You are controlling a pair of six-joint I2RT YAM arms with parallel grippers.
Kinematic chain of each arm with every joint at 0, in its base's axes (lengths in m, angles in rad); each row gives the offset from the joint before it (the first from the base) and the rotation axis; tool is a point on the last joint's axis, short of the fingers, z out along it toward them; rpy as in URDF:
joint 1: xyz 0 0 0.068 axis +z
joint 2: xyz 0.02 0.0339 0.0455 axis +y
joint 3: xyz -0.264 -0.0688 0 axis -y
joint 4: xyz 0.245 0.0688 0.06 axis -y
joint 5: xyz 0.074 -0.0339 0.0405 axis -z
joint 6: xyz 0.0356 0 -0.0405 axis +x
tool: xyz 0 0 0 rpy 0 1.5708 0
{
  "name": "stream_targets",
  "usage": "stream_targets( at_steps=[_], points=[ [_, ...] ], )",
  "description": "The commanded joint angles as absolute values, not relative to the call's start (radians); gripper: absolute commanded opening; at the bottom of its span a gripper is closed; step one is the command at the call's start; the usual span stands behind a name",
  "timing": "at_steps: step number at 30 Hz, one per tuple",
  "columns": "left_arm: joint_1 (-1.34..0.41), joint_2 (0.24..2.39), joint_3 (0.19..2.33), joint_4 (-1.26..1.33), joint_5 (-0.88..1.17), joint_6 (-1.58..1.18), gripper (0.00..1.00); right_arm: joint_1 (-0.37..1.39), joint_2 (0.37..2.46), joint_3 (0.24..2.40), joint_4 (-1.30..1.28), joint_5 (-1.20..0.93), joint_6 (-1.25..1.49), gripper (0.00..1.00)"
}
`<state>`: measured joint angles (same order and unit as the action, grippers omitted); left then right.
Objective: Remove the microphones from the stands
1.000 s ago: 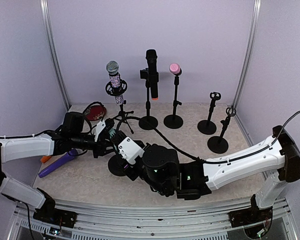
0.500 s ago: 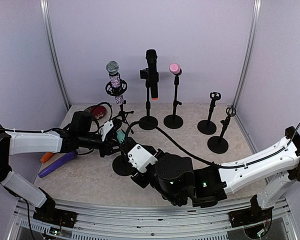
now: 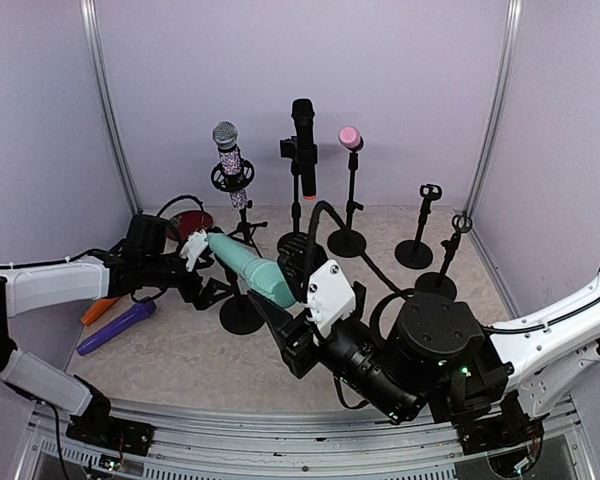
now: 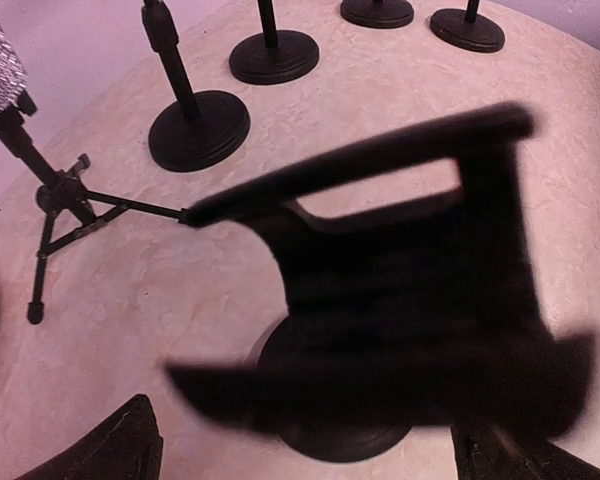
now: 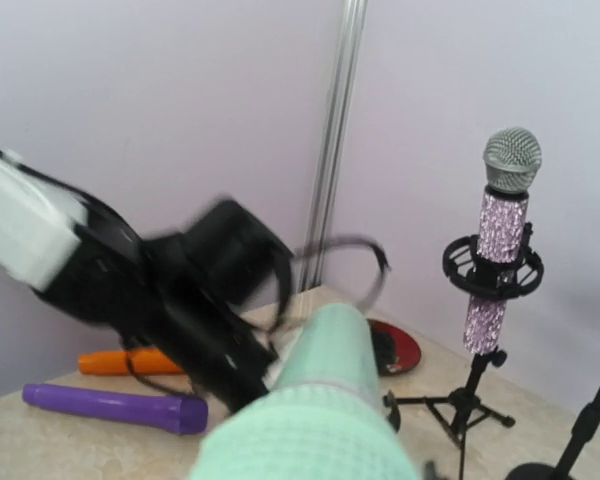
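Now, right gripper [image 3: 290, 300]: clamped on mint microphone [image 3: 248, 266], which juts from it toward far-left corner, in air.
stand [image 3: 241, 313]: under microphone, apart, toward near-left corner.
left gripper [image 3: 206, 288]: spread wide, beside stand.

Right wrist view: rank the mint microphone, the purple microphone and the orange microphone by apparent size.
1. Mint microphone: largest, but right at the lens, so nearness inflates it.
2. Purple microphone.
3. Orange microphone: smallest as seen; the left arm hides part of it.
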<state>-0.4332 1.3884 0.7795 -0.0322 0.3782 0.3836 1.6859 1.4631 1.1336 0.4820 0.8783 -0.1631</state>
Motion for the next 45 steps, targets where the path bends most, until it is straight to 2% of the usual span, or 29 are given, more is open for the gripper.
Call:
stream_targets(
  at_steps=[1, 5, 10, 13, 18, 23, 29, 32, 33, 34, 35, 37, 39, 43, 45],
  points=[
    [-0.364, 1.193, 0.808, -0.268, 0.391, 0.529, 0.99, 1.646, 1.457, 1.152, 0.417, 0.862, -0.062, 0.0],
    [-0.253, 1.035, 0.841, -0.493, 0.447, 0.674, 0.99, 1.558, 1.482, 1.209, 0.3, 0.729, 0.071, 0.0],
    [-0.245, 0.854, 0.941, -0.709, 0.434, 0.861, 0.99, 1.5, 1.572, 1.316, 0.27, 0.538, 0.111, 0.0],
    [-0.262, 0.809, 1.01, -0.768, 0.468, 0.901, 0.98, 1.468, 1.636, 1.39, 0.244, 0.44, 0.137, 0.0],
    [-0.357, 0.759, 1.047, -0.755, 0.442, 0.912, 0.9, 1.438, 1.758, 1.536, 0.22, 0.324, 0.144, 0.0],
    [-0.426, 0.73, 1.028, -0.795, 0.43, 0.957, 0.69, 1.422, 1.851, 1.654, 0.192, 0.268, 0.124, 0.0],
    [-0.454, 0.736, 1.013, -0.811, 0.391, 0.996, 0.54, 1.396, 1.901, 1.71, 0.201, 0.215, 0.145, 0.0],
    [-0.454, 0.727, 0.991, -0.782, 0.374, 1.008, 0.4, 1.39, 1.913, 1.713, 0.22, 0.186, 0.167, 0.0],
    [-0.453, 0.724, 0.984, -0.771, 0.368, 1.006, 0.34, 1.388, 1.916, 1.715, 0.221, 0.175, 0.172, 0.02],
    [-0.453, 0.723, 0.977, -0.759, 0.36, 1.001, 0.28, 1.385, 1.917, 1.715, 0.218, 0.165, 0.176, 0.11],
    [-0.454, 0.722, 0.973, -0.75, 0.352, 0.993, 0.24, 1.383, 1.914, 1.713, 0.213, 0.159, 0.181, 0.26],
    [-0.454, 0.722, 0.968, -0.743, 0.337, 0.982, 0.21, 1.373, 1.896, 1.689, 0.2, 0.158, 0.186, 0.53],
    [-0.453, 0.726, 0.966, -0.745, 0.326, 0.964, 0.21, 1.357, 1.863, 1.644, 0.2, 0.164, 0.196, 0.7],
    [-0.43, 0.728, 0.959, -0.756, 0.316, 0.933, 0.21, 1.318, 1.766, 1.511, 0.247, 0.181, 0.217, 0.95],
    [-0.399, 0.73, 0.948, -0.773, 0.331, 0.936, 0.21, 1.3, 1.716, 1.461, 0.26, 0.197, 0.218, 1.0]
  ],
)
